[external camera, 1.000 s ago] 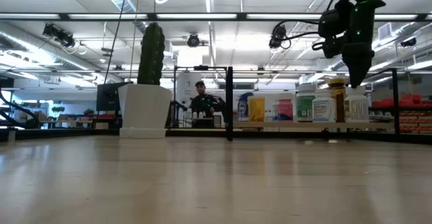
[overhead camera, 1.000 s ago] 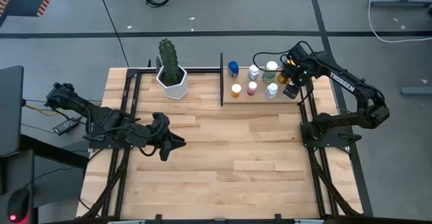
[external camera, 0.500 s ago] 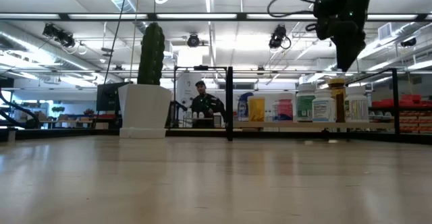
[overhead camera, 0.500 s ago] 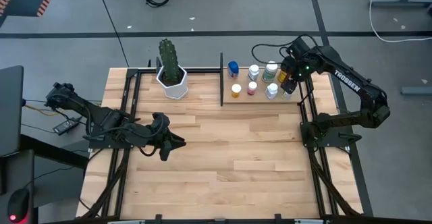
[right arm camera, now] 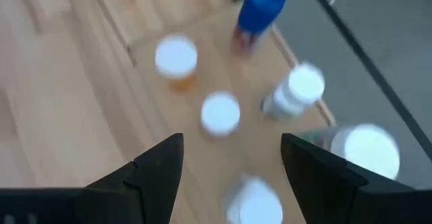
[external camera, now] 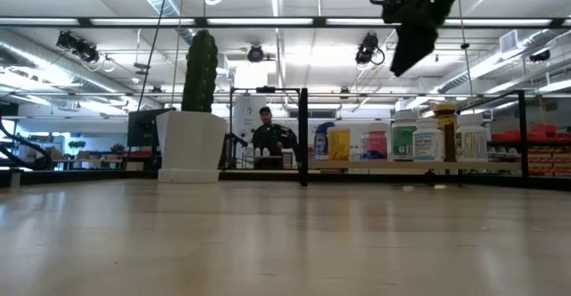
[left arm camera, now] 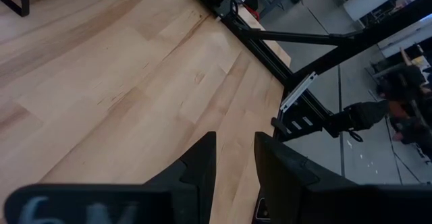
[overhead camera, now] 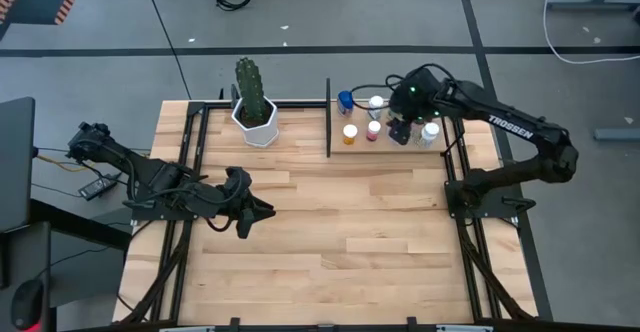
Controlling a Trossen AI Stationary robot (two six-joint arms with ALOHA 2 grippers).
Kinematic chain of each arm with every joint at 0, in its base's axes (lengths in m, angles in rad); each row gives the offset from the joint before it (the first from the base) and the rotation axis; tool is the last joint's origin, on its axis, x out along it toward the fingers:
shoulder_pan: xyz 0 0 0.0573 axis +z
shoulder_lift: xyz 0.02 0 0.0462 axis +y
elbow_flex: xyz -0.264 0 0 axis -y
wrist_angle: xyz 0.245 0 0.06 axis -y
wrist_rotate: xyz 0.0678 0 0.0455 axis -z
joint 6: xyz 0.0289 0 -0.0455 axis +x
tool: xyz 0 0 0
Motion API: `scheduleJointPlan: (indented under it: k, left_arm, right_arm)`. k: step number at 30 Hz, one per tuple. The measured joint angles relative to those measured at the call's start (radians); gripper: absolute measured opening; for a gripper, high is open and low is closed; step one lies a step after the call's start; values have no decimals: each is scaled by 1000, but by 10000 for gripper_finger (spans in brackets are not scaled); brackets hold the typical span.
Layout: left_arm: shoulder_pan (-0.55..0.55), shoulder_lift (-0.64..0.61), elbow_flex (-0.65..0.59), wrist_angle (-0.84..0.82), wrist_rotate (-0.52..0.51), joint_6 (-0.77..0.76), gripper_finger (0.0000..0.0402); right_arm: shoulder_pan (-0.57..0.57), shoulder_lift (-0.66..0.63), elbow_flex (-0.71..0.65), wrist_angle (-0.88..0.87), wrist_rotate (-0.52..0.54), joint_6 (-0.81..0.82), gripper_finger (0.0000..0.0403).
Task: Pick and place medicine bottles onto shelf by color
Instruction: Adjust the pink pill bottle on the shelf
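Note:
Several medicine bottles stand upright on the shelf at the table's far right: a blue-capped one, an orange one, a pink one and white ones. The low view shows them in a row. My right gripper hangs open above them, clear of every cap, with nothing between its fingers. My left gripper waits over the table's left middle, its fingers a narrow gap apart and empty.
A cactus in a white hexagonal pot stands at the far edge, left of the shelf's black post. The slatted tabletop lies bare in front. A person stands in the room beyond the table.
My right gripper has risen and swung along the shelf toward the table's left, from over the shelf's right-end bottles to over its middle, tipping to a less steep slant. Its fingers stay open and empty. The bottles have kept their places.

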Motion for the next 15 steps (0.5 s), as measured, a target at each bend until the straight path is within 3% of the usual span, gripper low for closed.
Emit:
scheduleJointPlan:
  k: [5, 15]
  left_arm:
    - [0, 0, 0, 0, 0, -1, 107]
    - [0, 0, 0, 0, 0, -5, 107]
  right_arm:
    - [26, 61, 0, 102, 12, 48, 255]
    - [6, 211, -1, 78, 4, 104, 255]
